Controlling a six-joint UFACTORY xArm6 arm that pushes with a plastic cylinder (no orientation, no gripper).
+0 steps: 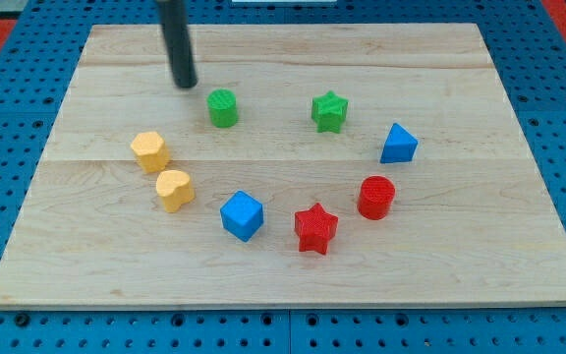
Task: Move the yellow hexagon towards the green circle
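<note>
The yellow hexagon [150,150] sits at the left of the wooden board [460,265]. The green circle [223,107] stands up and to the right of it, toward the view's top. My tip [186,84] moves low over the board just left of and slightly above the green circle, and above the yellow hexagon. It touches neither block.
A yellow heart [174,190] lies just below the hexagon. A blue cube [242,215], a red star [315,228], a red cylinder [375,197], a blue triangle [398,144] and a green star [329,111] form an arc to the right.
</note>
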